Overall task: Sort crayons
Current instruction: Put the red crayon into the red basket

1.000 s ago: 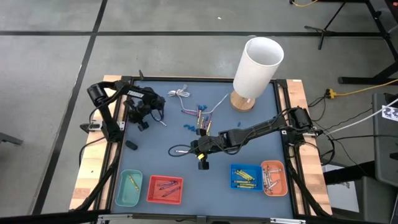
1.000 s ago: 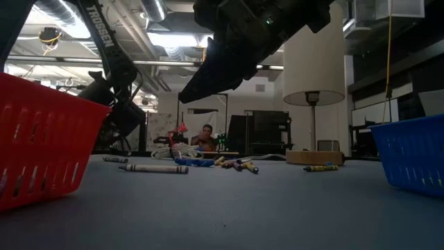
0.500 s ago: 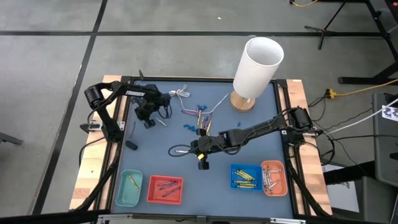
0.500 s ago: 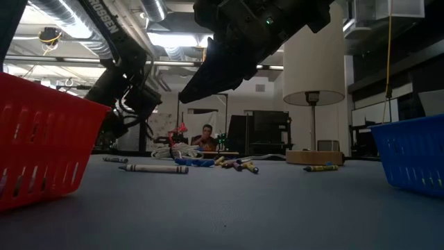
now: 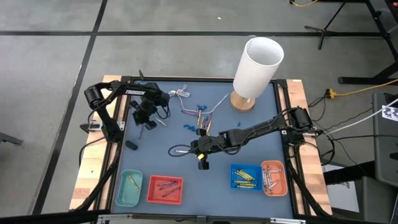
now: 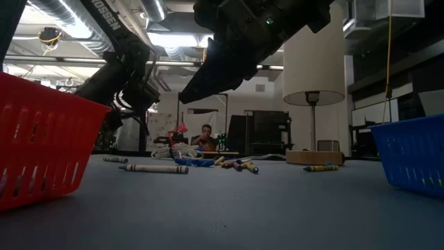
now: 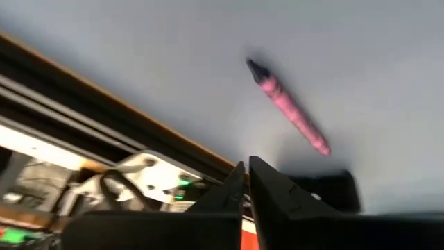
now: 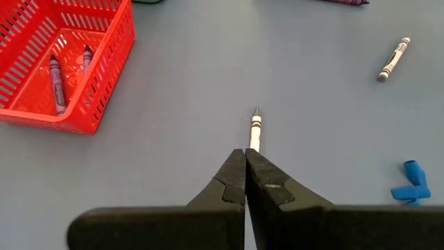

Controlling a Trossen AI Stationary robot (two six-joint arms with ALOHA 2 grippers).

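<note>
The left pincer (image 5: pixel 149 118) is hovering near the counter's (image 5: pixel 155 155) far left corner, its fingers together and gripping nothing. In the left wrist view a pink crayon (image 7: pixel 288 107) is lying on the counter just beyond the fingertips, apart from them.

Along the near edge, a teal basket (image 5: pixel 129 188) is holding one yellow-green crayon, and a red basket (image 5: pixel 165 190) beside it is holding purple crayons (image 8: pixel 54 75).

Loose crayons (image 5: pixel 200 118) are lying in a cluster at mid-counter toward the far edge, next to a thin cable (image 5: pixel 181 94) and some blue bits (image 5: pixel 188 127).

The right pincer (image 5: pixel 200 149) is hanging over the counter's middle, fingers together and empty. A grey-white crayon (image 8: pixel 254 130) is lying directly past its fingertips, and another (image 8: pixel 393 60) is lying well apart.

A blue basket (image 5: pixel 246 177) holding yellow crayons and an orange basket (image 5: pixel 274 178) holding grey-white crayons are sitting at the near right corner. A lamp (image 5: pixel 255 71) is standing at the far edge toward the right.
</note>
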